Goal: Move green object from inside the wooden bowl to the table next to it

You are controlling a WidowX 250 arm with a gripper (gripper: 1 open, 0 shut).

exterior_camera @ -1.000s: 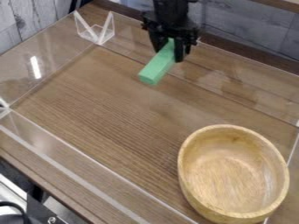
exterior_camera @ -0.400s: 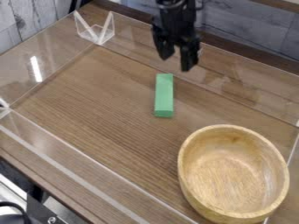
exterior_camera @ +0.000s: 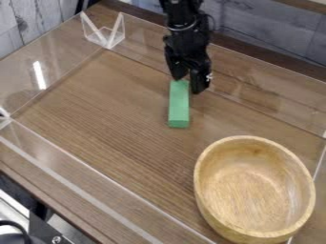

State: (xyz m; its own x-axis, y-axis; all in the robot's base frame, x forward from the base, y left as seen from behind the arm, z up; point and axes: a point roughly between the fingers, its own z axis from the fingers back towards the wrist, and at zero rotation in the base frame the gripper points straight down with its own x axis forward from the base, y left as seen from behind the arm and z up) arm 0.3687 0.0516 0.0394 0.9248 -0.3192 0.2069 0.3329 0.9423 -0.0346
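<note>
The green object [exterior_camera: 180,107] lies flat on the table [exterior_camera: 102,119], a short way up and left of the wooden bowl [exterior_camera: 254,191], pointing away from me. The bowl is empty and sits at the lower right. My gripper [exterior_camera: 188,76] points down at the block's far end, jaws open, fingers low on either side of that end. Whether the fingers touch the block I cannot tell. Nothing is held.
Low clear acrylic walls [exterior_camera: 45,67] run around the table's edges. A small clear bracket [exterior_camera: 102,33] stands at the back left corner. The front edge of the table [exterior_camera: 76,195] drops off at the lower left.
A second ago the block hung tilted in the shut gripper above the table. It now lies flat on the table, the jaws have opened, and the gripper has sunk toward the block's far end.
</note>
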